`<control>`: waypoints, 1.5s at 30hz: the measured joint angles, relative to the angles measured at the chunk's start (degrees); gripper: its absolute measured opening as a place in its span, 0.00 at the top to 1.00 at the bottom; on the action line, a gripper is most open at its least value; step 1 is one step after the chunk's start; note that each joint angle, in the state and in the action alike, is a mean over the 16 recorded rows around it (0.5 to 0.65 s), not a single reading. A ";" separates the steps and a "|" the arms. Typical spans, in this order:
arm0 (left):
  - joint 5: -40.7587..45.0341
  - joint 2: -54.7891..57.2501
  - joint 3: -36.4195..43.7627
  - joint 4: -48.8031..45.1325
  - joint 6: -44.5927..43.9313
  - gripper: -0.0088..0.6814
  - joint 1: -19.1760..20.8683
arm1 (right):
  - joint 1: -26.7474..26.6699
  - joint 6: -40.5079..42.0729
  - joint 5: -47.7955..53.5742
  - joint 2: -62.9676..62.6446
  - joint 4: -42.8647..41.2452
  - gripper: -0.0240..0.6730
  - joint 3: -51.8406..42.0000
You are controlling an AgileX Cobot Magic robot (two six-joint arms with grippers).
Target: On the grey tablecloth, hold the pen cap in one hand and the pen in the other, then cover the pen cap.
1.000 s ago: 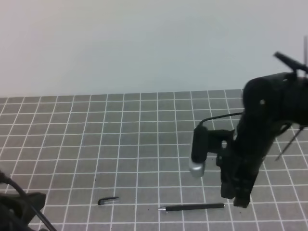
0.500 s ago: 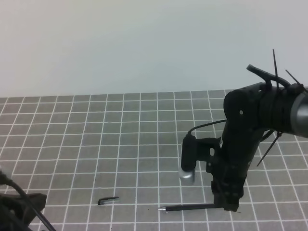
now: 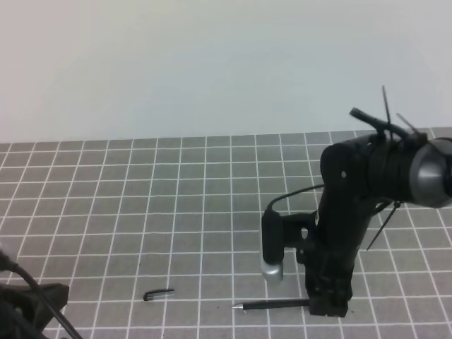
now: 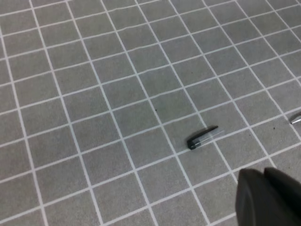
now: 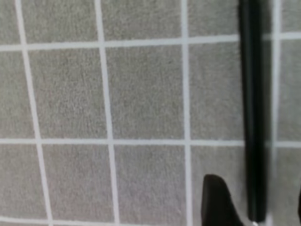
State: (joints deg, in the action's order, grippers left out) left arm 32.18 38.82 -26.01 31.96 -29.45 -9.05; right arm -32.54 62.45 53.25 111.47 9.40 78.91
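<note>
The pen [image 3: 272, 305] lies flat on the grey tablecloth [image 3: 176, 212] near the front edge, its silvery tip pointing left. My right gripper [image 3: 328, 308] is down over the pen's right end. In the right wrist view the pen [image 5: 254, 108] runs between the two fingertips [image 5: 216, 202], which stand apart on either side of it, so the right gripper [image 5: 256, 209] is open. The pen cap [image 3: 159, 294] lies by itself to the left of the pen. In the left wrist view the pen cap [image 4: 202, 138] sits ahead of my left gripper [image 4: 268, 197], which is shut and empty.
A black and silver cylinder [image 3: 272, 244] hangs on the left side of the right arm, above the pen. Part of the left arm and its cable [image 3: 28, 304] fills the bottom left corner. The pen's tip [image 4: 296, 119] shows at the right edge of the left wrist view.
The right arm has moved left and lower, ending over the pen's right end, and its fingers have spread apart. Pen, pen cap and left arm have stayed put.
</note>
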 joint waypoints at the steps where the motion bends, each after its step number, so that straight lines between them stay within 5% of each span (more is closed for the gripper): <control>1: 0.00 0.00 0.00 0.02 -0.01 0.99 0.00 | 0.00 0.23 -0.11 0.37 -0.08 0.44 0.01; 12: -0.17 0.00 0.00 0.16 -0.02 0.99 0.00 | -0.03 1.11 -0.92 3.07 -1.82 0.49 0.16; 27: 3.54 0.71 -1.33 2.08 1.75 0.99 0.00 | -0.04 2.18 -1.91 2.90 -2.91 0.84 0.30; 45: 24.66 25.45 -25.56 0.38 -0.62 0.99 0.00 | -0.04 -10.10 7.93 -0.27 -2.90 0.87 2.71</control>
State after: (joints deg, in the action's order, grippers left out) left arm 56.84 64.27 -51.57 32.34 -30.07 -9.05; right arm -32.58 52.35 61.18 111.19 6.50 81.62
